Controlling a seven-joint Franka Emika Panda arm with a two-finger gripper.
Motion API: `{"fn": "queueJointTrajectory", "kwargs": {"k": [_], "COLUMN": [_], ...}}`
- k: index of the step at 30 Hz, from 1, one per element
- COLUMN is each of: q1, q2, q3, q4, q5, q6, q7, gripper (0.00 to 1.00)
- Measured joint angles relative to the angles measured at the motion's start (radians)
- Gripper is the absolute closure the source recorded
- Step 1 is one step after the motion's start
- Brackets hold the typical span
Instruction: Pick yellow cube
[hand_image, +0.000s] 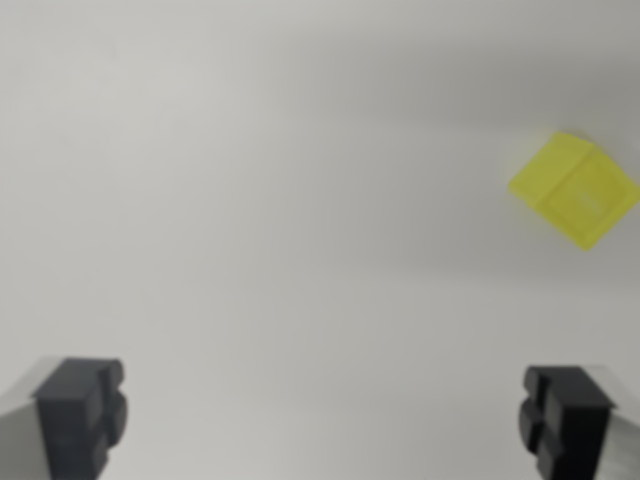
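While the fingers (325, 420) stand spread wide with nothing between them, the cube (574, 189) lies well apart from them on the worktop (280, 200), up toward the wrist view's right edge and roughly above the right-hand finger. The cube is bright yellow, sharp-edged and turned corner-on; the fingers are dark, blocky pads, and the worktop is plain, smooth, pale grey.

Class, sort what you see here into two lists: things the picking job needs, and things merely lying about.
Needed for the job:
- cube, yellow, at the wrist view's right
- gripper, open, holding nothing

Lying about:
- nothing; only the bare pale table shows
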Motion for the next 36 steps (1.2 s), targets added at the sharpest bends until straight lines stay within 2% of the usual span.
{"fn": "queueJointTrajectory", "kwargs": {"k": [8, 36], "q1": [-0.003, -0.068], "q2": [0.0, 0.046], "q3": [0.0, -0.001], "q4": [-0.006, -0.073], "q5": [0.0, 0.001], "q6": [0.008, 0.134], "q7": [0.008, 0.076], "gripper": [0.0, 0.0]}}
